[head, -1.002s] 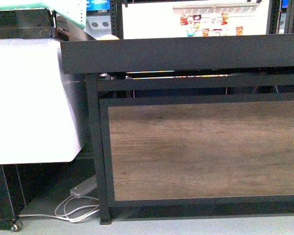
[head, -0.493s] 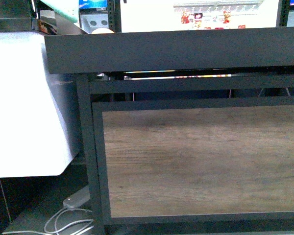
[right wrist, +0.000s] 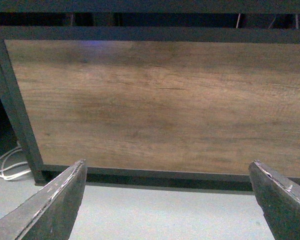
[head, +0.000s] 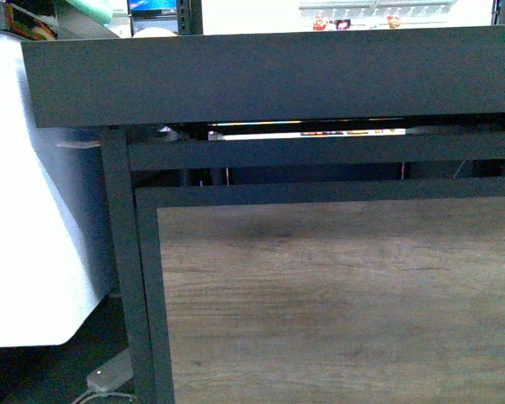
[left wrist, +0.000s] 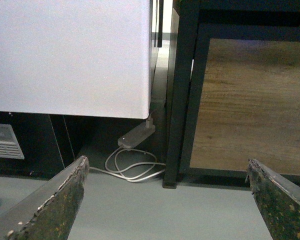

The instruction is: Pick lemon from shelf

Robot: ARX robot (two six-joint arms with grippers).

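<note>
Black-framed shelf (head: 278,80) fills front view, close up: dark tray edge above wood-grain panel (head: 337,311). Lemon out of sight in every view; cannot tell where it is. Left claw (left wrist: 167,161) released, empty, fingers spread wide, facing shelf's corner leg (left wrist: 177,100). Right claw (right wrist: 167,162) released, empty, facing shelf's panel. White unit (head: 25,236) just beside shelf. Power strip (left wrist: 137,135) and coiled cable (left wrist: 132,167) on floor by shelf's leg.

Soft focus throughout; blown-out white unit (head: 25,210); shelf (head: 269,76) shadowed.

A shop: a black display shelf (head: 269,76) with wood-grain front, and hanging packaged goods (head: 393,22) behind it.
</note>
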